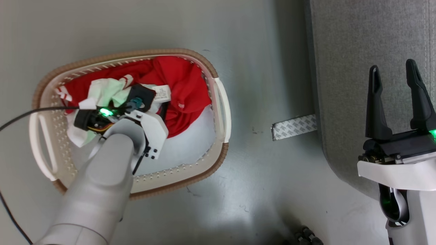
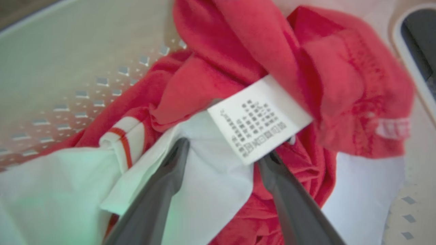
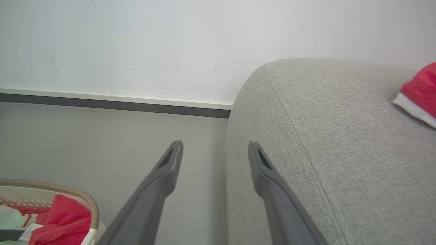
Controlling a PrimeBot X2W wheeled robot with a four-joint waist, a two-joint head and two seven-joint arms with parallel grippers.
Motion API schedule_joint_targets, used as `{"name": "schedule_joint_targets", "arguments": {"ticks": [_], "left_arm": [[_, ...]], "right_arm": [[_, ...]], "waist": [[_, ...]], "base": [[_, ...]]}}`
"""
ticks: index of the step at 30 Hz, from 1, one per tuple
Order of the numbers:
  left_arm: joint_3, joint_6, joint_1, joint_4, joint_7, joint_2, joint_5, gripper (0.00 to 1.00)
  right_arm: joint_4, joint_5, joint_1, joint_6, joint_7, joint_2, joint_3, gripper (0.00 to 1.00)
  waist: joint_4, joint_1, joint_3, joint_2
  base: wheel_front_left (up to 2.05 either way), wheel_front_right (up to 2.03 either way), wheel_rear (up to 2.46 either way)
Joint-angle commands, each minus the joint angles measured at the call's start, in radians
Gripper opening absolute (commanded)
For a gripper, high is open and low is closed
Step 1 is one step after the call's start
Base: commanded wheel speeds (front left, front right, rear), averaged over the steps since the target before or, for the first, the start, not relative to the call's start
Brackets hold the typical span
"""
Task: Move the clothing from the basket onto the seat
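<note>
Downward, left end effector (image 2: 224, 149) spread over clothing (image 2: 238, 51) in basket (image 1: 223, 109), right end effector (image 1: 392, 65) spread

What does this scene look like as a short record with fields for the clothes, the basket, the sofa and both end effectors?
clothing: red and white, bunched in the basket
basket: on the floor, left of the seat
seat: grey sofa; a red garment lies on it
left end effector: open, inside the basket, fingers either side of a white fold beside the label, nothing gripped
right end effector: open, holding nothing, by the seat's edge
floor: a tape strip lies by the seat
task state: clothing not yet lifted
</note>
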Motion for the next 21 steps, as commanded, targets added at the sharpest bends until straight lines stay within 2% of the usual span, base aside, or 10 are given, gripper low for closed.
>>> {"name": "schedule_joint_targets", "arguments": {"ticks": [1, 7, 17, 18, 19, 21], "left_arm": [[0.001, 0.007, -0.015, 0.016, -0.006, 0.013, -0.005, 1.00], [-0.027, 0.022, -0.040, 0.079, -0.011, 0.019, 0.015, 1.00], [-0.071, 0.009, -0.056, 0.164, -0.014, 0.007, 0.031, 1.00], [-0.075, 0.007, -0.058, 0.171, -0.012, 0.005, 0.030, 0.93], [-0.079, 0.003, -0.060, 0.176, -0.012, 0.004, 0.031, 0.57], [-0.087, -0.001, -0.063, 0.181, -0.018, 0.001, 0.030, 0.28]], "right_arm": [[-0.010, 0.004, 0.011, -0.002, 0.001, 0.000, 0.003, 1.00], [-0.017, 0.007, 0.016, -0.003, 0.001, 0.000, 0.009, 1.00], [-0.025, -0.001, 0.023, -0.002, 0.001, 0.000, 0.012, 1.00], [-0.027, -0.003, 0.024, -0.002, 0.001, 0.000, 0.011, 1.00], [-0.027, -0.005, 0.025, -0.002, 0.001, 0.000, 0.011, 1.00], [-0.026, -0.013, 0.025, -0.003, 0.001, 0.000, 0.010, 1.00]], "waist": [[-0.012, -0.0001, 0.013, 0.0000], [-0.027, -0.0001, 0.033, 0.0000], [-0.016, -0.0001, 0.052, 0.0000], [-0.014, -0.0001, 0.053, 0.0000], [-0.012, -0.0001, 0.056, 0.0000], [-0.007, -0.0001, 0.060, 0.0000]], "base": [[0.00, 0.00, 0.00], [0.00, 0.00, 0.00], [0.01, 0.01, 0.01], [0.00, 0.00, 0.00], [0.02, 0.02, 0.02], [0.03, 0.03, 0.03]]}}
